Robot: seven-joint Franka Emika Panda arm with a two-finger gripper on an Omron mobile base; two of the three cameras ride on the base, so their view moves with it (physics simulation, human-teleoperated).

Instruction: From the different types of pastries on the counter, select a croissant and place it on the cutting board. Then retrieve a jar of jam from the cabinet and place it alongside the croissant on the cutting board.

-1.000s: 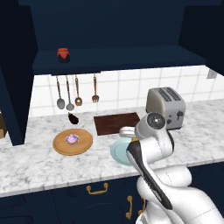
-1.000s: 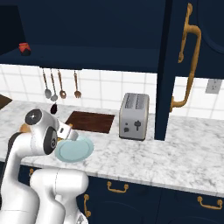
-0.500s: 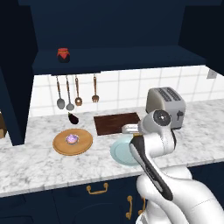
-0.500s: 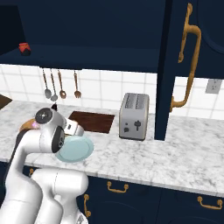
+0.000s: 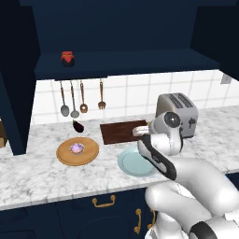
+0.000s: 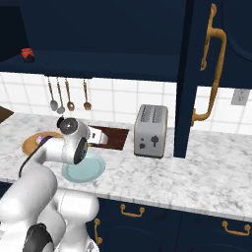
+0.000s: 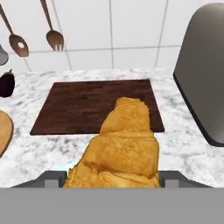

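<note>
From the left base camera, the pincer [image 5: 140,131] hangs over the board's [image 5: 116,132] right end; the jar [image 5: 68,58] sits on the cabinet shelf [image 5: 126,63]. Seen from the right, the arm stands above a plate [image 6: 88,170]. Through the hand camera, the pincer pinches the croissant [image 7: 120,146] above the tabletop [image 7: 39,151], near the board's front edge.

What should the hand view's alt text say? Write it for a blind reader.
A golden croissant held in the gripper fills the foreground, approaching a dark brown cutting board on the white marble counter. A toaster stands right, an eggplant left.
</note>
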